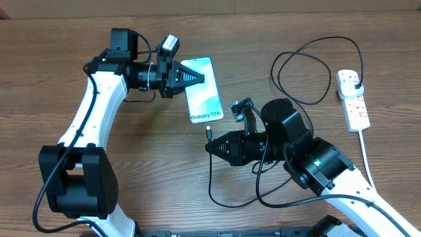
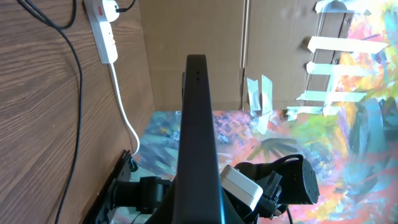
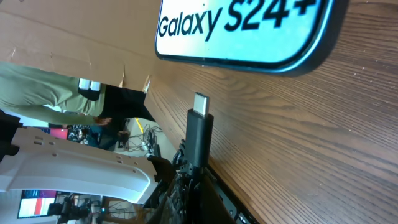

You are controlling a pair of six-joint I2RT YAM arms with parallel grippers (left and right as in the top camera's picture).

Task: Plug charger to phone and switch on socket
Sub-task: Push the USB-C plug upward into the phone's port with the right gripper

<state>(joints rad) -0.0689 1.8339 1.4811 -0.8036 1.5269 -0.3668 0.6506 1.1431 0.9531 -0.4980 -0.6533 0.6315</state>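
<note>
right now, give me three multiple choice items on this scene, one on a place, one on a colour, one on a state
1. The socket lies: A right of the phone; B left of the phone; C under the phone.
2. The charger is: A white; B black; C red.
3. Its connector tip is: A inside the phone; B short of the phone; C on the socket.
Answers: 1 A, the overhead view shows it far right; 2 B, its body and cable are black; 3 B, a gap shows between tip and phone.

Phone [image 1: 204, 99] central, charger tip [image 1: 208, 133] just beside its bottom edge, socket [image 1: 353, 99] far right.
</note>
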